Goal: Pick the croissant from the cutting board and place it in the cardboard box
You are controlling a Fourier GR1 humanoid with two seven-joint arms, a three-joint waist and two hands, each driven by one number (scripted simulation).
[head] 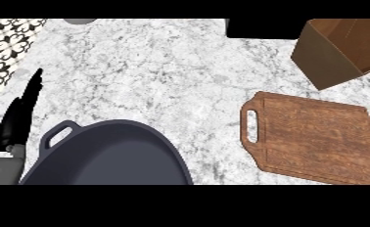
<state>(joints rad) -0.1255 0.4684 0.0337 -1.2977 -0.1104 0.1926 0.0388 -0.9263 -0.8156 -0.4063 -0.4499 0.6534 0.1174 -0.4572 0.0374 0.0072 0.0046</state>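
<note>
The board (pixel 311 140) lies with its handle slot toward the left and its long axis running left to right, tilted slightly, its right end cut off by the view's edge. No croissant shows on the part of the board that is visible: that wood is bare, so the croissant is either past the right edge of the view or not on the board, and I cannot tell which. The box (pixel 334 50) stands just beyond the board's far edge, toward its right end, open and apart from the wood. The left hand (pixel 24 106) rests well to the left of the board, fingers straight and pointing up, holding nothing, with the pan (pixel 108 155) lying between it and the board on the counter (pixel 159 64). The right hand does not show at all. Judging by this layout, the board and box both sit on the right hand's side, so that hand is the nearer one for the pick, and the carry from board to box would be a short move away from the robot and slightly right.
</note>
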